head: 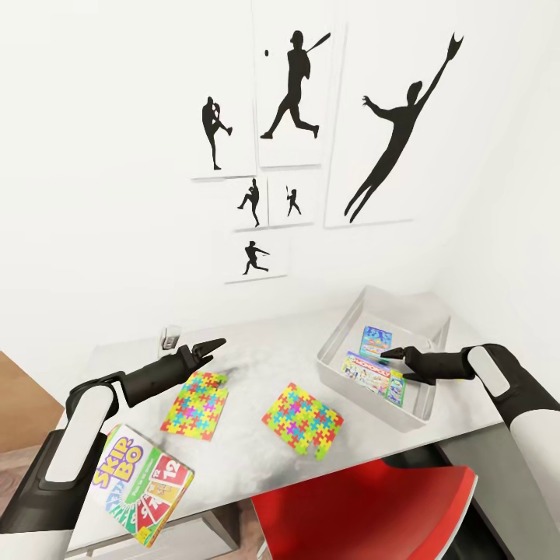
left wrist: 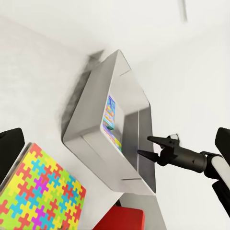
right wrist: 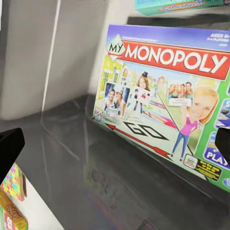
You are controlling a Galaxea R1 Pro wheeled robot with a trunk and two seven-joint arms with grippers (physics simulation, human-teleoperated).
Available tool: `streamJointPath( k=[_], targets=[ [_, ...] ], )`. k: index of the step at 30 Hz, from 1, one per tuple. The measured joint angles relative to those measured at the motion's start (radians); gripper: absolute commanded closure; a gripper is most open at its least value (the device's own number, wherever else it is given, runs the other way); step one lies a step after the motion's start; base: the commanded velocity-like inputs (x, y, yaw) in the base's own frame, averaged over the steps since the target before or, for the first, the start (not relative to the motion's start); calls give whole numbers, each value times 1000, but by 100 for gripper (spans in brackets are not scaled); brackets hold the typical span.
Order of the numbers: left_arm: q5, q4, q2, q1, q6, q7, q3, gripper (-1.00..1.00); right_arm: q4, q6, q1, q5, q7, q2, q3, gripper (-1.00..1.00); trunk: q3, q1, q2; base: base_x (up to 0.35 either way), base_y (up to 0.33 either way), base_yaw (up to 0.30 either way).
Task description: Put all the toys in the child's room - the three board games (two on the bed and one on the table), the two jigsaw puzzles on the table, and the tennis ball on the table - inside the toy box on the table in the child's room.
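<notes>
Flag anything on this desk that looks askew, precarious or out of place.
The Skip-Bo box sits at the table's front-left corner, tilted and overhanging the edge, so it could slip off. The two jigsaw puzzles lie flat but skewed to the edges. Inside the toy box, the Monopoly game leans instead of lying flat.

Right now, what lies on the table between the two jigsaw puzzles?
Nothing: in the head view, only a bare strip of the table separates the jigsaw puzzle nearer the left gripper from the one nearer the toy box.
</notes>
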Motion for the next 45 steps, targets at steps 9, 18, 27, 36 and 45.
streamJointPath(
  k=[9,18,27,36,45],
  targets=[
    [0,13,-1,0,0,1,-1,-100,-81,0,7,-18,6,-5,-1,-100,0,0,0,0,0,0],
    [-4,22,-7,5,-6,-9,-6,-100,-172,-6,46,-39,9,-2,-7,-100,0,0,0,0,0,0],
    [10,9,-16,15,-23,-49,-23,-100,-195,-30,31,-27,12,16,-13,-100,0,0,0,0,0,0],
    [10,9,-16,15,-23,-49,-23,-100,-195,-30,31,-27,12,16,-13,-100,0,0,0,0,0,0],
    [10,9,-16,15,-23,-49,-23,-100,-195,-30,31,-27,12,16,-13,-100,0,0,0,0,0,0]
  ],
)
